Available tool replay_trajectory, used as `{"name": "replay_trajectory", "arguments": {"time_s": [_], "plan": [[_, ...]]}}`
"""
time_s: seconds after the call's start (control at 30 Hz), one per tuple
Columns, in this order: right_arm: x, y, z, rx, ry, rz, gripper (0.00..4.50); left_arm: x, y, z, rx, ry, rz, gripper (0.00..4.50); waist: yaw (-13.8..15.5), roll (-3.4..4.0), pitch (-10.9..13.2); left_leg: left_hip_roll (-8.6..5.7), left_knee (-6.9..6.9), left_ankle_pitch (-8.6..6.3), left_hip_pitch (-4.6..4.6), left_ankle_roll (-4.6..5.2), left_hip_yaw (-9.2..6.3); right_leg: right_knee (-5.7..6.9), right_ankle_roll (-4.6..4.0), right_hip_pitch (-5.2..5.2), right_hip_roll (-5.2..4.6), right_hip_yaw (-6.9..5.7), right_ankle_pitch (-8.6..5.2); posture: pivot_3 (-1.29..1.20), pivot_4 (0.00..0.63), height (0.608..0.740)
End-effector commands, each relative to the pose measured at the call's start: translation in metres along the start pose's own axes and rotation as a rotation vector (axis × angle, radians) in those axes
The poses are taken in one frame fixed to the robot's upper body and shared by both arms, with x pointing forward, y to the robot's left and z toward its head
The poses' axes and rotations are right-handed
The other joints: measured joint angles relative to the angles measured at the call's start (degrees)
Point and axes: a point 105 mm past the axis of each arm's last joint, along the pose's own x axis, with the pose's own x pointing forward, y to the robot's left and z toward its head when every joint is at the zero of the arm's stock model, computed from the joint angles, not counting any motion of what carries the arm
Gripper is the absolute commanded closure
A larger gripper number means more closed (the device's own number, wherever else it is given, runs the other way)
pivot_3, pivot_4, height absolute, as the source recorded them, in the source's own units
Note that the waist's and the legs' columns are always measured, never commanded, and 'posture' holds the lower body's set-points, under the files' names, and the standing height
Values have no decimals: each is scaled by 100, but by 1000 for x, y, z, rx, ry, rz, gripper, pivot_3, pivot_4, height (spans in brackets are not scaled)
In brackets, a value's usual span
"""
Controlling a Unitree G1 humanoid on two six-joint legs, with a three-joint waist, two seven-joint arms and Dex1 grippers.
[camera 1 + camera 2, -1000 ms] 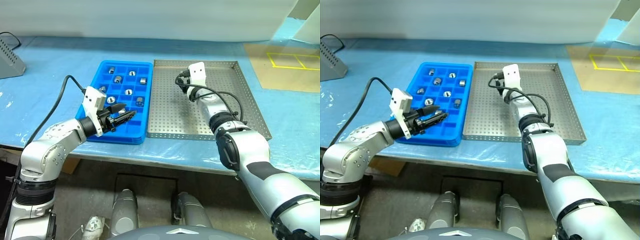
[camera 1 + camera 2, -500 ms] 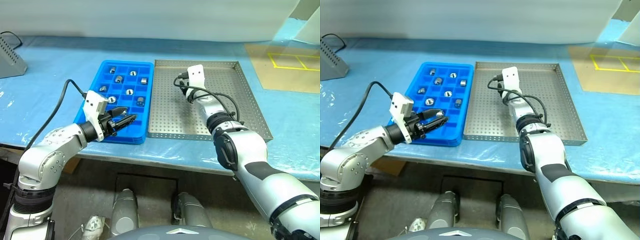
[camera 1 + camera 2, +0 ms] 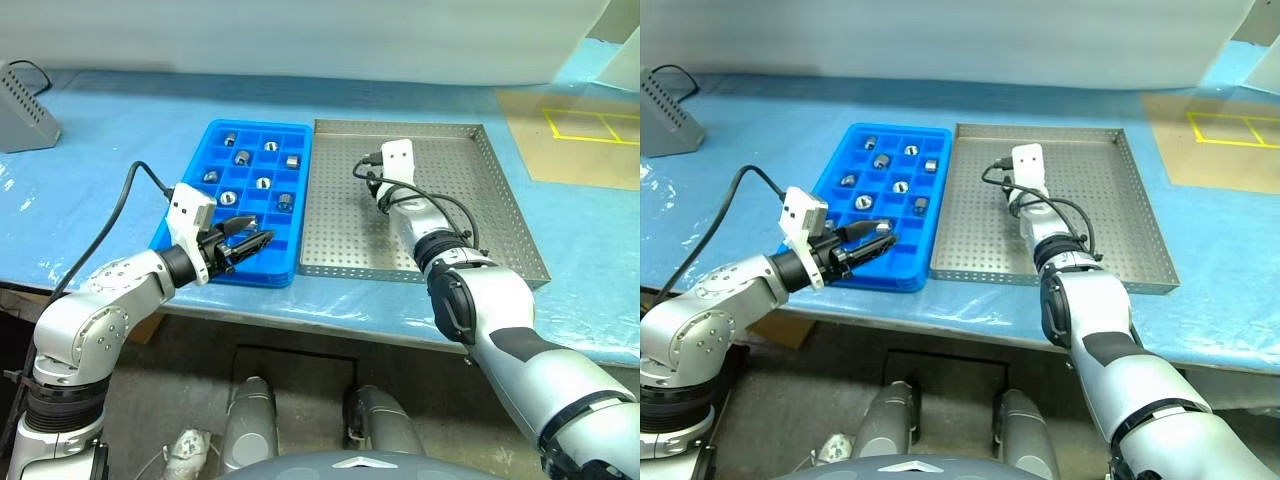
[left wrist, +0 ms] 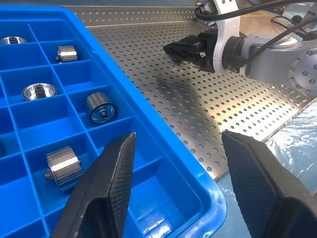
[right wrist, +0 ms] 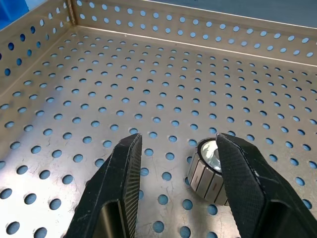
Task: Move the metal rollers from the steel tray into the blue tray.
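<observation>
One metal roller (image 5: 207,171) lies on the perforated floor of the steel tray (image 3: 480,210). My right gripper (image 5: 178,140) hangs low over it, open, with the roller between the fingers and close to one finger (image 5: 242,183). The blue tray (image 3: 300,215) stands left of the steel tray and holds several rollers (image 3: 243,157) in its compartments. My left gripper (image 4: 179,138) hovers open and empty over the blue tray's near right corner. In the left wrist view, rollers (image 4: 63,164) sit in nearby compartments and the right gripper (image 4: 183,49) shows beyond.
Both trays rest on a table under blue sheeting (image 3: 100,150). A grey device (image 3: 20,120) stands at the far left. A brown board with yellow tape lines (image 3: 580,135) lies at the far right. The table's front edge is just in front of the trays' near rims.
My right gripper has sunk a little toward the steel tray's floor. The left gripper has stayed open in about the same place. The head view has shifted slightly.
</observation>
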Motion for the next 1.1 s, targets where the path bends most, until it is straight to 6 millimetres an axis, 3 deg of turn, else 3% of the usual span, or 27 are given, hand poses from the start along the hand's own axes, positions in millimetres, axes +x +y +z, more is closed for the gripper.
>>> {"name": "replay_trajectory", "arguments": {"time_s": [0.03,0.37,0.9,1.1], "plan": [[0,-7,8,20,-23,-22,2101,3,-8,11,33,-36,-33,1515,1,0,0,0,0,0,0,0,0,0,0,0,0,0,0,151,150,740],[-1,-18,1,53,-8,-34,2101,6,-8,11,36,-33,-44,1515,-6,0,0,-2,1,0,-1,0,0,0,1,0,0,0,1,127,150,740],[-1,-6,-3,56,-9,52,2101,12,-3,15,51,-36,-47,1515,-21,0,0,-1,6,1,1,-1,0,6,1,0,0,0,1,101,150,740],[-1,-7,-2,60,-15,59,3570,13,-3,16,54,-37,-50,1515,-16,0,0,-1,6,0,2,0,1,7,1,1,0,0,1,92,150,740]]}}
